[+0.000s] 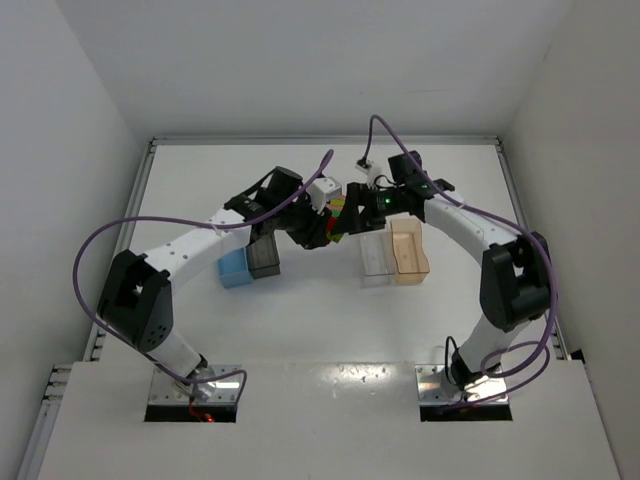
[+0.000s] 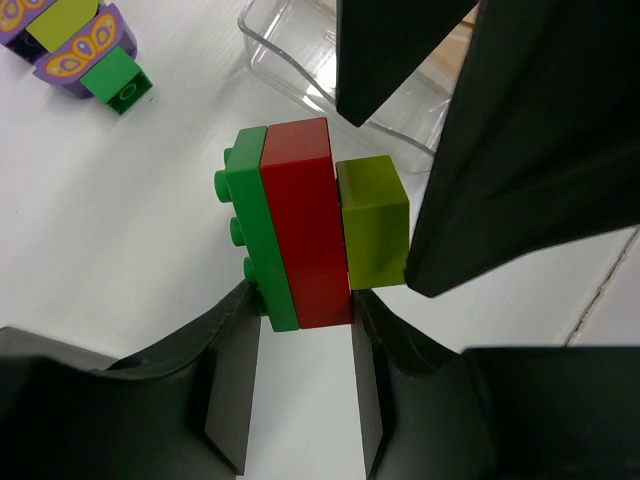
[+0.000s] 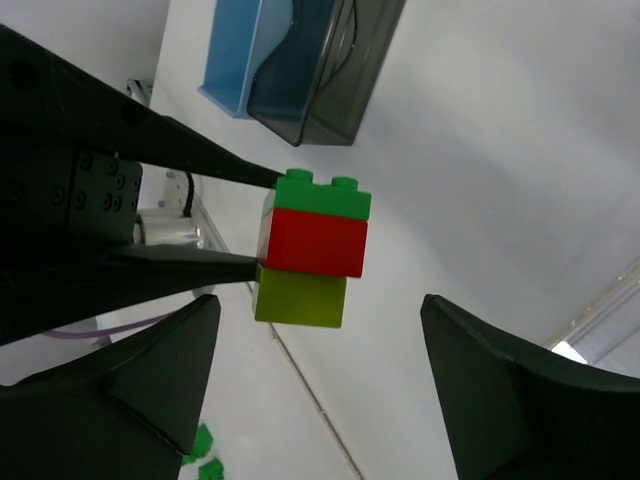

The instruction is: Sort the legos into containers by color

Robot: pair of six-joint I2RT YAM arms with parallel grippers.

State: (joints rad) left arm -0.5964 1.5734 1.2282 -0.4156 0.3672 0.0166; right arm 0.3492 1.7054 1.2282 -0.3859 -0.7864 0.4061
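While the left gripper is clamped on a stack of three bricks, holding it above the table near the middle of the workspace, the right gripper faces it with its two fingers spread wide and nothing between them gripped. The stack has one green brick, one red brick in the middle and one yellow-green brick, pressed face to face. The left fingers pinch it at one end. In the left wrist view, one dark finger of the right gripper lies right at the edge of the yellow-green brick; whether it touches cannot be told.

Four bins stand on the table in two pairs. The light blue bin and the dark grey bin stand side by side on the left. The clear bin and the tan-orange bin stand side by side on the right.

Beyond the stack, a purple cluster lies on the table with one small green brick against it.
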